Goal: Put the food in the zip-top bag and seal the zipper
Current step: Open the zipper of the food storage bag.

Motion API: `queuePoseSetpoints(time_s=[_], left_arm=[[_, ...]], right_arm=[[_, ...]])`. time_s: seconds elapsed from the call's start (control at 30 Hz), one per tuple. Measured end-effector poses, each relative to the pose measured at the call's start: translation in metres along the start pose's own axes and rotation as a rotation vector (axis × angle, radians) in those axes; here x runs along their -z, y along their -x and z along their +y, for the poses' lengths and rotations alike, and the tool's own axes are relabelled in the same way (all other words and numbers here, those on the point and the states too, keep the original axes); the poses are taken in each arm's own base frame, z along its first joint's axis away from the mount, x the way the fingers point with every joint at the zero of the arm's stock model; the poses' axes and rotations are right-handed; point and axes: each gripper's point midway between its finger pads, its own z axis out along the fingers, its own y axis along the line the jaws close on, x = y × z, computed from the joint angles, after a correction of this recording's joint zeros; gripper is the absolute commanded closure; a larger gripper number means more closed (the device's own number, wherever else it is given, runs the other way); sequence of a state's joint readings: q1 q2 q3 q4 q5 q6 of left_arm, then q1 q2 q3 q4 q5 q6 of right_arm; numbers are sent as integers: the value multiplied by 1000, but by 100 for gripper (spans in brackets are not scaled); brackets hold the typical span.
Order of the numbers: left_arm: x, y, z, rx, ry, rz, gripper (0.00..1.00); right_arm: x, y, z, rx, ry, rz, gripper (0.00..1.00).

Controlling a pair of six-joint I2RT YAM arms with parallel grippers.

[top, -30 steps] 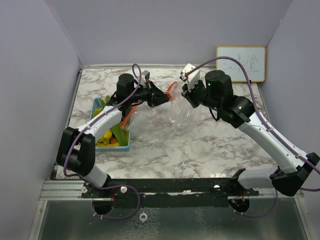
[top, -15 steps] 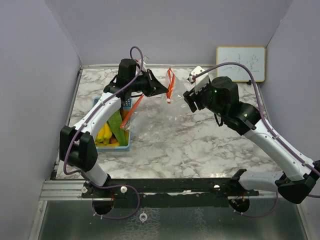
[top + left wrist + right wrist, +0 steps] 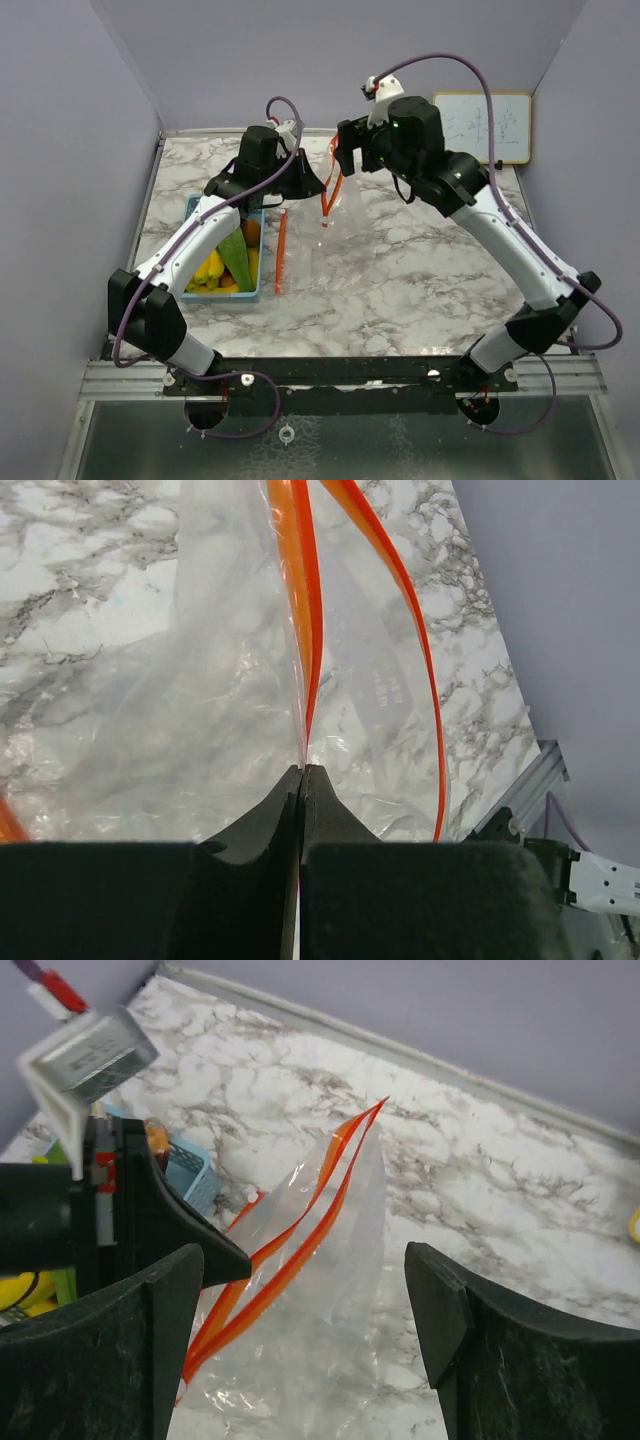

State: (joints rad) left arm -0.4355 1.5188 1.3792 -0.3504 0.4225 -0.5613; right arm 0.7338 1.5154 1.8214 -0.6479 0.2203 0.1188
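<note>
Bag (image 3: 345,225), held up off the table (image 3: 420,280) at far centre as 1 s ago, hangs by its orange zip (image 3: 300,610) pinched in L gripper (image 3: 302,772), R gripper (image 3: 305,1270) now spread wide, empty, beside the mouth, so food (image 3: 225,262) in left basket (image 3: 192,210) can't go in yet.

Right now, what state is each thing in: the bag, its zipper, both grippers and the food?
zip-top bag: held up by its top edge, no food visible inside.
zipper: unsealed, orange strips apart.
left gripper: shut on the bag's top edge.
right gripper: open, holding nothing.
food: lying in the light-blue basket, not yet bagged.
</note>
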Motion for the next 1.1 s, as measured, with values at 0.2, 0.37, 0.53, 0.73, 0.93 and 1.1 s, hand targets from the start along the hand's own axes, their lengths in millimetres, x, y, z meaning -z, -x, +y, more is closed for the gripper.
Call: queuePoseSetpoints(time_s=[0.2,0.37,0.53,0.73,0.93,1.1], left_arm=[[6,5,-8,-85,38,-39,100],[10,8,-1,-107,85,-58,100],[20,14,1,-131,121,-89,100],[28,18,-4,-141,113,-111,100],[30,18,-14,-136,59,-127,100],[31,4,-13,-120,36,-109,100]], right_arm=[[-51,-51,12,-91,-32,190,21],[-58,-87,12,-122,-69,310,27],[-48,-86,8,-148,-90,304,28],[-45,-96,7,-164,-97,323,31],[-54,-112,8,-172,-103,340,71],[-58,-121,4,-172,-130,345,95]])
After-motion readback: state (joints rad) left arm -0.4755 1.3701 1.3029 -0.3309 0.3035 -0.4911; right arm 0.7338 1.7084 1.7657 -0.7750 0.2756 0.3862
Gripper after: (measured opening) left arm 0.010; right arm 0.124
